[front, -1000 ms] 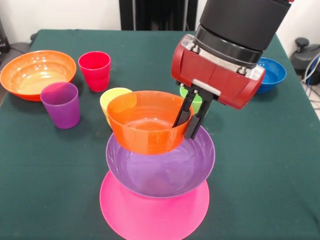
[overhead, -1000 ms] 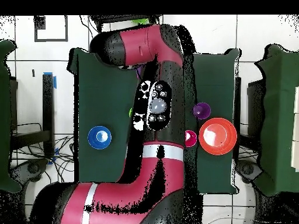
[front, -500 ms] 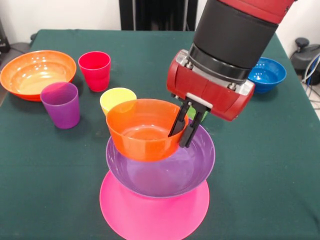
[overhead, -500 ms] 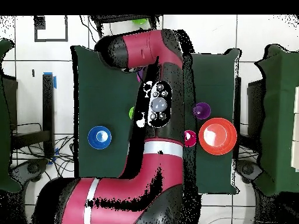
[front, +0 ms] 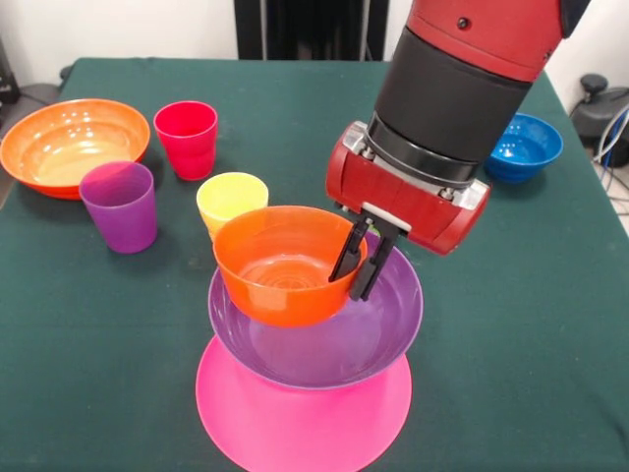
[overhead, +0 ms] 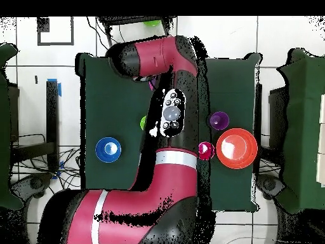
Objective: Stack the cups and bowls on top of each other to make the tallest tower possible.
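Step in hand: setting the small orange bowl (front: 285,264) into the tower (front: 310,366). Gripper (front: 356,264) pinches the bowl's rim, one finger inside and one outside the wall, jaws closed on it. The bowl is still held tilted above the medium purple bowl (front: 334,339), which rests on the upturned large pink bowl (front: 300,418) near the table's (front: 511,324) front edge. Likely next: lower and level the bowl, let go, lift straight up so the pile is not dragged. Waiting parts: yellow cup (front: 230,200) just behind the tower, purple cup (front: 119,206) and red cup (front: 186,138) toward the left side, large orange bowl (front: 71,144) at the far left corner, small blue bowl (front: 524,146) by the right edge. Overhead, the arm (overhead: 166,127) hides the tower and gripper entirely; only the front view shows the grip. The overhead view does show a scrap of green (overhead: 143,122) beside the arm.
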Controlling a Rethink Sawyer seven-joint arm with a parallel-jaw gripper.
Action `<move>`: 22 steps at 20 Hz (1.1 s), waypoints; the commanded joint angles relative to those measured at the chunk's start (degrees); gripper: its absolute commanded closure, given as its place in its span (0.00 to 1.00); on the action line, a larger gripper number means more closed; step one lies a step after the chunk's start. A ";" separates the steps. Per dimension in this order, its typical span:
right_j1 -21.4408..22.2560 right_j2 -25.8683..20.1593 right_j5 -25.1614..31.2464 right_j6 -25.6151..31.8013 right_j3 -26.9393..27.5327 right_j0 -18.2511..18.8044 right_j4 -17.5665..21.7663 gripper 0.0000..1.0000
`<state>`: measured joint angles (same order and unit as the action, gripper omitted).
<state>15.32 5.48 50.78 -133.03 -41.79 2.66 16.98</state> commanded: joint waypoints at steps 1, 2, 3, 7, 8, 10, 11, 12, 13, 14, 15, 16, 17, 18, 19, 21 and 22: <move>-0.87 -1.78 -1.54 -6.93 -0.21 -1.51 -0.74 1.00; -0.99 -1.66 -1.61 -6.82 -0.10 -1.52 -0.94 1.00; -1.13 -1.53 -1.77 -6.77 0.02 -1.55 -1.09 1.00; -1.38 -1.21 -1.73 -6.69 0.34 -1.75 -1.68 1.00; -1.46 -1.13 -1.68 -6.71 0.45 -1.81 -1.77 1.00; -1.73 -0.89 -1.64 -6.99 0.86 -1.97 -1.92 1.00; -1.89 -0.80 -1.59 -7.09 1.13 -2.04 -2.01 1.00; -2.04 -0.76 -1.52 -7.12 1.37 -2.07 -2.09 1.00; -2.24 -0.68 -1.54 -7.20 1.71 -2.08 -2.16 1.00; -2.41 -0.64 -1.49 -7.18 1.98 -2.10 -2.25 1.00; -2.59 -0.63 -1.42 -7.21 2.27 -2.13 -2.37 1.00; -2.72 -0.56 -1.36 -7.20 2.48 -2.16 -2.44 1.00; -2.76 -0.52 -1.37 -7.22 2.52 -2.18 -2.52 1.00; -2.81 -0.41 -1.37 -7.26 2.58 -2.23 -2.60 1.00; -2.85 -0.31 -1.37 -7.30 2.64 -2.29 -2.68 1.00; -2.95 -0.13 -1.36 -7.32 2.76 -2.35 -2.84 1.00; -3.04 -0.04 -1.32 -7.33 2.88 -2.39 -2.95 1.00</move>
<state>12.78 7.86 50.78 -133.03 -39.44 1.96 14.78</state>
